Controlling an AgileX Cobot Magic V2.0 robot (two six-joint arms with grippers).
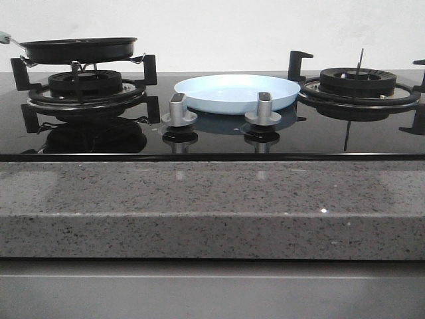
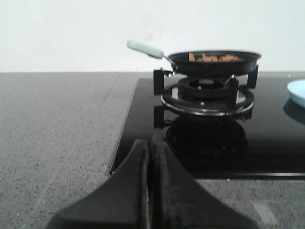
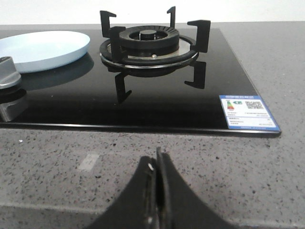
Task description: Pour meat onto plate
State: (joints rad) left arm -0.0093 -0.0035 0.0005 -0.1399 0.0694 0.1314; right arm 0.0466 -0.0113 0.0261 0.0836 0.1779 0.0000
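The meat [image 2: 213,58] is a heap of small orange-brown pieces in a black frying pan [image 2: 214,62] with a pale-green handle [image 2: 144,48]. The pan [image 1: 78,49] stands on the left burner; the meat is hidden in the front view. The pale-blue plate [image 1: 236,92] lies empty on the glass hob between the burners, behind two knobs; it also shows in the right wrist view [image 3: 40,50] and its edge in the left wrist view [image 2: 297,92]. My left gripper [image 2: 149,143] is shut and empty, low over the counter short of the pan. My right gripper [image 3: 156,160] is shut and empty over the counter.
Two silver knobs [image 1: 178,110] [image 1: 263,110] stand in front of the plate. The right burner [image 1: 358,85] with black pan supports is bare. A speckled grey stone counter [image 1: 199,193] runs along the hob's front edge. A label [image 3: 247,111] sits at the hob's right corner.
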